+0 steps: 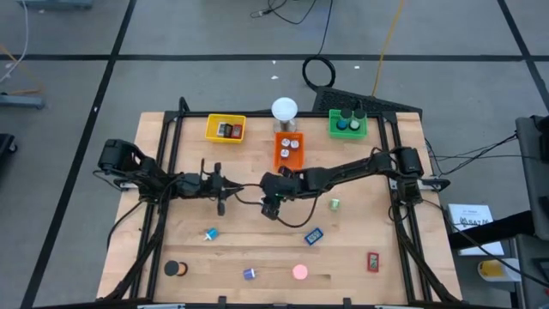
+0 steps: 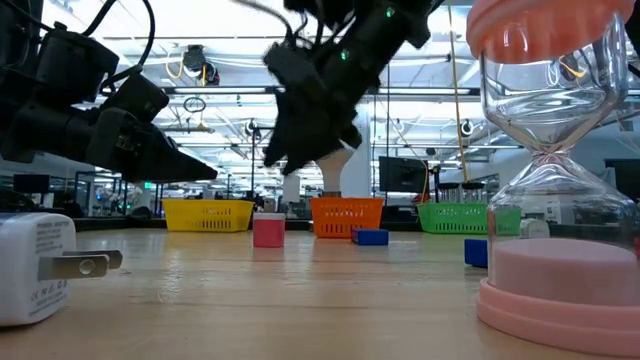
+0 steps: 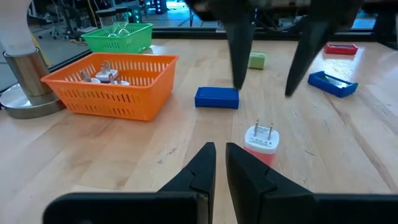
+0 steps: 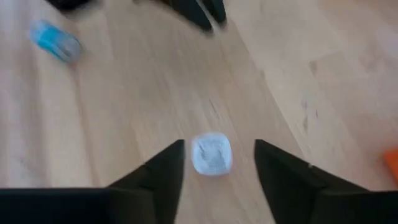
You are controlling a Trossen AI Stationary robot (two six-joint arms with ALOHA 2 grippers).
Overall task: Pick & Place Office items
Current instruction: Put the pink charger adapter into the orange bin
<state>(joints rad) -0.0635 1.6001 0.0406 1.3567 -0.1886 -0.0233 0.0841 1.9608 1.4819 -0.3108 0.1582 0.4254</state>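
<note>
We see the right claw (image 4: 219, 146) near the middle of the table, hanging just over one small white plug (image 3: 261, 142). Its two fingers are apart, one on each side of the plug, and they do not touch it. The plug stands on the wood with its two pins up.

The left claw (image 3: 219, 149) is just at 9 o'clock of the right one. Its two fingers are pressed together with nothing between them.

We count three trays along the far edge:
- one yellow tray (image 1: 226, 129) at 11 o'clock
- one orange tray (image 1: 289, 151) at 12 o'clock
- one green tray (image 1: 347, 125) at 1 o'clock

One white lamp (image 1: 285, 109) stands behind the orange tray.

From above we count seven loose pieces on the wood:
- one green piece (image 1: 334, 203) at 3 o'clock
- one blue block (image 1: 314, 235) at 5 o'clock
- one red block (image 1: 373, 261) at 4 o'clock, near the edge
- one pink hourglass (image 1: 299, 272) at 6 o'clock
- one small purple piece (image 1: 249, 274) beside the hourglass
- one black roll (image 1: 176, 269) at 7 o'clock
- one light blue piece (image 1: 211, 233) at 8 o'clock

The left wrist view shows one more blue block (image 3: 216, 98) lying near the orange tray.
</note>
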